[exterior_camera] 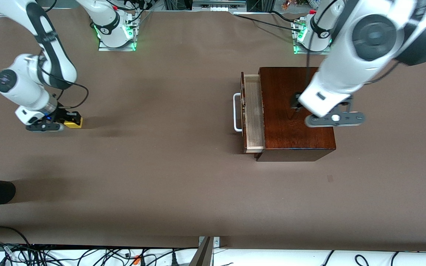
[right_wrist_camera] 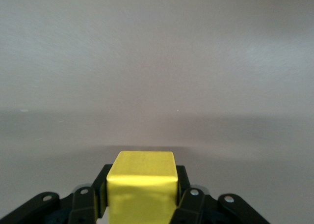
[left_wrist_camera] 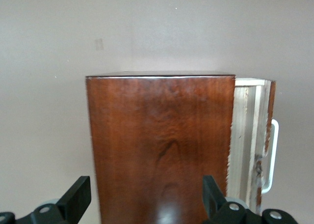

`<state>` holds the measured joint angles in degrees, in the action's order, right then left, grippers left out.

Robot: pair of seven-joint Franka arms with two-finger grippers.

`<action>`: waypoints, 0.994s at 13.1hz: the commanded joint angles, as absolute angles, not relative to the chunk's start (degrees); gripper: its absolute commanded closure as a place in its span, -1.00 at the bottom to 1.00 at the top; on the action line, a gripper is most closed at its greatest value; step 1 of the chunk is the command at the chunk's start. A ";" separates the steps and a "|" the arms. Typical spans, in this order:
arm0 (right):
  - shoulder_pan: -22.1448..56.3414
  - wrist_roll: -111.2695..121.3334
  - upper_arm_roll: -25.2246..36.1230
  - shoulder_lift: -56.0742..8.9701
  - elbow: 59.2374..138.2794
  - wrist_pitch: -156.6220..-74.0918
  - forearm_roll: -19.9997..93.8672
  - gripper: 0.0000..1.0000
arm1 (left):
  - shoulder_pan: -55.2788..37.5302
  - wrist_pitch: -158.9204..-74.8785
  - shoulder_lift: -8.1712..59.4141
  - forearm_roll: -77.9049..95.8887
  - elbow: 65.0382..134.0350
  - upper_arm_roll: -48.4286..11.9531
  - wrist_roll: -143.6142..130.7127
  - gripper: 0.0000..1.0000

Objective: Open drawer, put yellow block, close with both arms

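Readable text: none in any view.
Wooden box (exterior_camera: 297, 111): plain glossy wood, no label or brand.
Yellow block (right_wrist_camera: 142, 184): plain faces, no marking.
Arms: no legible lettering or numbers.
Tabletop (exterior_camera: 168, 166): bare brown surface, no signs.

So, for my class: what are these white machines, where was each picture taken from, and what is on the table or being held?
They are two white jointed robot arms at a brown table. One picture looks down from a high camera facing them; the other two come from cameras on their wrists. The right gripper, low at the right arm's end of the table, has its fingers shut on a small yellow cube. The left gripper hangs open over a glossy mahogany-coloured wooden box, whose pale-wood drawer with a white bar handle is pulled open.
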<state>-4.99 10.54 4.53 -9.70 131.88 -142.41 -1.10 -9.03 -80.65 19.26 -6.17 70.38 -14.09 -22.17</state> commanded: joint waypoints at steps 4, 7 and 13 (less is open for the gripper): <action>-5.01 10.20 1.24 0.97 110.19 -102.02 -0.97 1.00 | -5.10 -91.11 1.70 0.97 90.40 -0.81 -4.24 -1.00; -4.92 3.28 -3.67 1.14 101.44 -92.04 -1.05 1.00 | -5.10 -91.24 -0.79 0.44 91.86 -0.52 -2.81 -1.00; -2.30 -36.56 -22.91 -2.88 93.80 -89.91 0.43 1.00 | -3.43 -88.77 -0.35 0.26 90.35 -0.26 -1.15 -1.00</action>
